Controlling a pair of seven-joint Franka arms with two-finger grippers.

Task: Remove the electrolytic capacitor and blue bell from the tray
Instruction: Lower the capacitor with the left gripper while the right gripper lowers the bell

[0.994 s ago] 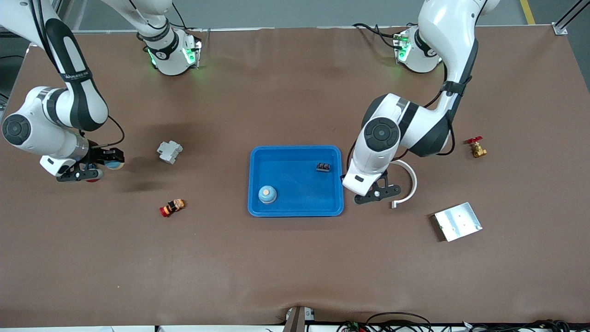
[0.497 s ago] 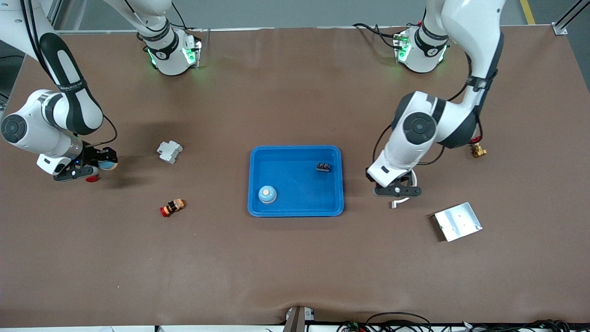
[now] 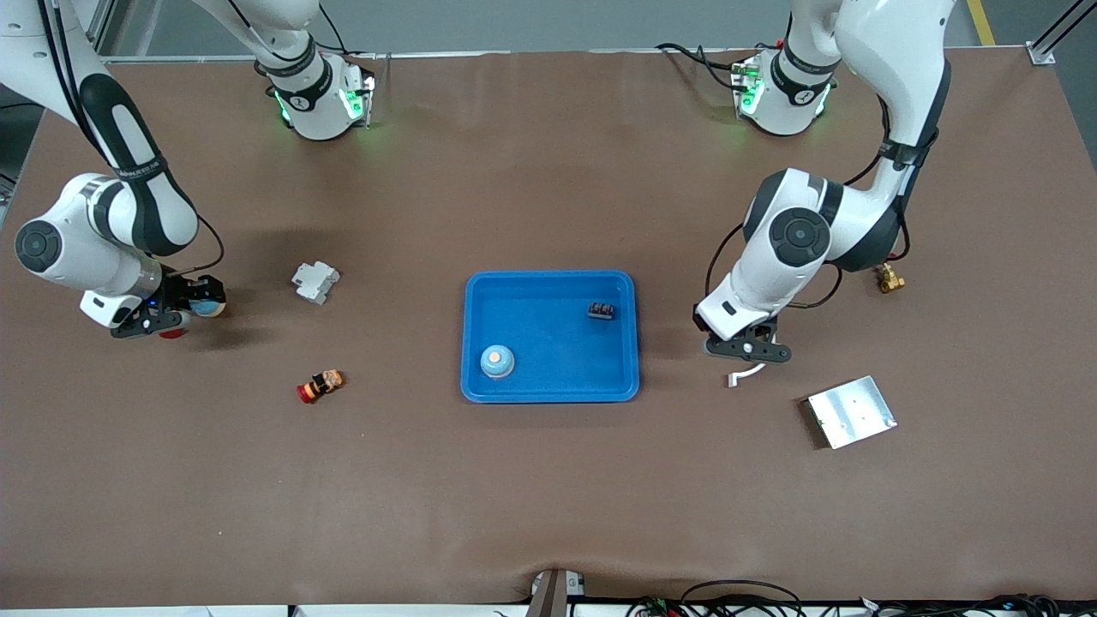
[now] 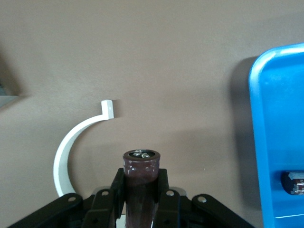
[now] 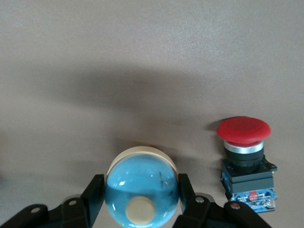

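- Brown and cylindrical, the capacitor [image 4: 141,175] stands upright in your left gripper [image 4: 141,183], whose fingers are clamped on its sides.
- You will find that gripper at mid-height in the front view. It is over the bare table [image 3: 548,480], between the blue tray [image 3: 550,276] and the left arm's end.
- Just under it lies a white curved bracket [image 4: 76,137], flat on the table.
- Look lower in the frame, toward the left arm's end, for a square metal plate [image 3: 851,411]. A small brass valve [image 3: 887,276] sits higher up, partly covered by the arm.
- Your right gripper [image 5: 140,183] has its fingers pressed against both sides of the blue bell [image 5: 141,190], with the pale button facing the wrist camera.
- That pair sits at mid-height near the right arm's end of the frame. You cannot tell whether the bell rests on the table.
- A red push button [image 5: 244,156] stands just beside the bell, apart from it.
- Toward the centre you see a grey breaker [image 3: 315,281]. Lower down is a small red-and-orange part [image 3: 320,385].
- In the tray at the frame's centre are a second bell [image 3: 497,360] and a dark component [image 3: 602,309], well apart.
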